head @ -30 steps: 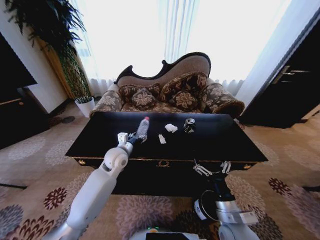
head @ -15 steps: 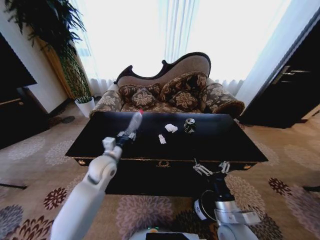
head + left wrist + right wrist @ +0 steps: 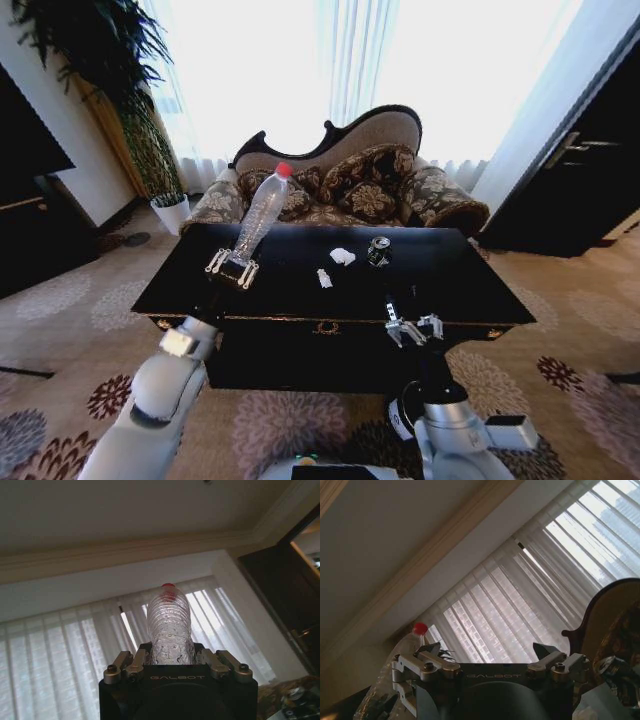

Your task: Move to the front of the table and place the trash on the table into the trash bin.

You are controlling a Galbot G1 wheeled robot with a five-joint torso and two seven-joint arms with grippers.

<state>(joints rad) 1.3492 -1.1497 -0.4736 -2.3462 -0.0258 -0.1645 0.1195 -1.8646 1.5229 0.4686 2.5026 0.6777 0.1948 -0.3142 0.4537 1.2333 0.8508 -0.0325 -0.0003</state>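
Clear plastic bottle point(image 3: 259, 211) with a red cap point(image 3: 283, 170) is held in the left pincer point(image 3: 232, 269), which is closed on its lower part. The bottle is lifted off the table point(image 3: 200, 285) near the left end and stands tilted, cap up and leaning away from the robot. In the left wrist view the bottle point(image 3: 170, 626) rises between the fingers point(image 3: 125, 663), and I cannot tell whether there is any liquid inside.

On the table, around the middle and closer to the far edge, lie three pieces of trash: a dark drink can point(image 3: 378, 250) that stands upright, a crumpled white paper wad point(image 3: 342, 256) just beside it on the left, and a small white scrap point(image 3: 324, 278) a little nearer to the front edge.

The right pincer point(image 3: 413, 329) is at the front edge, right of the gold emblem point(image 3: 325, 327), with its fingers spread apart and nothing between them.
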